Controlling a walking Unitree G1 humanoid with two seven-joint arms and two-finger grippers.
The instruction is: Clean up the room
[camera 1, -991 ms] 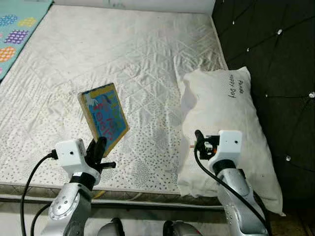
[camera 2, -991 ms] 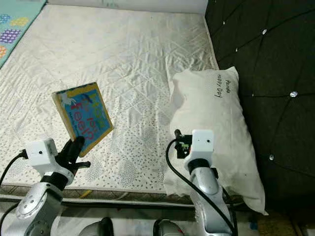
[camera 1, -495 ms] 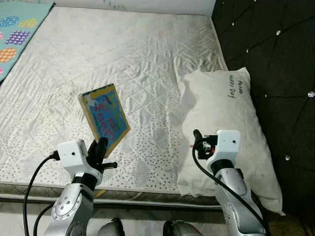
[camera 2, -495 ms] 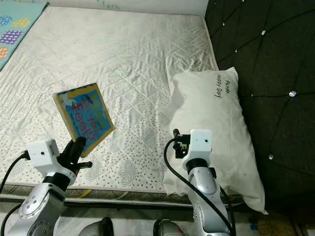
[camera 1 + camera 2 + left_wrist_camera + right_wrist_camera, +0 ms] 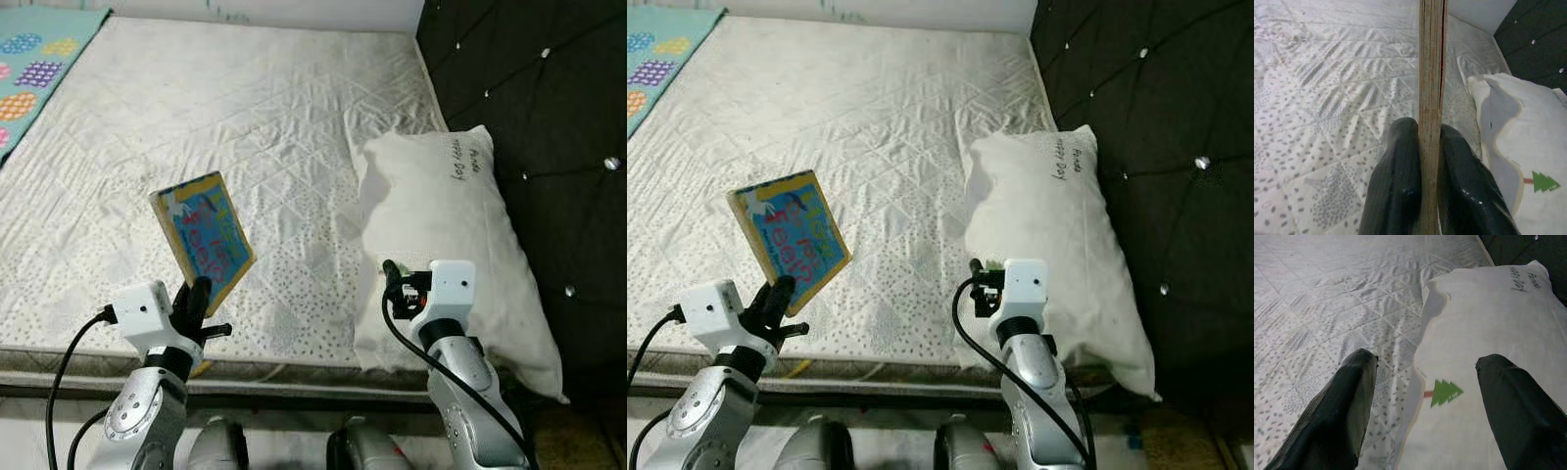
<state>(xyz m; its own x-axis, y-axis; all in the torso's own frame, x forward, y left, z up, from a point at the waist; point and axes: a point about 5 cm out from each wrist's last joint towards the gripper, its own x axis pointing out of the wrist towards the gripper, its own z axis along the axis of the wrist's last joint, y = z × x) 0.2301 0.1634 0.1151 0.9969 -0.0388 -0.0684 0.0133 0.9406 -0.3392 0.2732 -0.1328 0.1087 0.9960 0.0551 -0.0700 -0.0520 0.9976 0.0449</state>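
A blue and yellow board book (image 5: pixel 204 238) with red letters is held upright above the near part of the white mattress (image 5: pixel 196 117). My left gripper (image 5: pixel 196 294) is shut on its lower corner; in the left wrist view both black fingers (image 5: pixel 1398 186) press the book's edge (image 5: pixel 1431 98). My right gripper (image 5: pixel 1422 416) is open over the near end of the white pillow (image 5: pixel 441 225), with nothing between its fingers. That pillow (image 5: pixel 1488 333) carries a small green tree mark and black writing.
A dark tufted headboard (image 5: pixel 549 117) rises at the right, right behind the pillow. A teal patterned play mat (image 5: pixel 34 64) lies at the far left. The mattress's front edge (image 5: pixel 284 367) runs just before my arms.
The whole picture has shifted a little, so the camera moved. The book stays in my left gripper and the right gripper stays open by the pillow.
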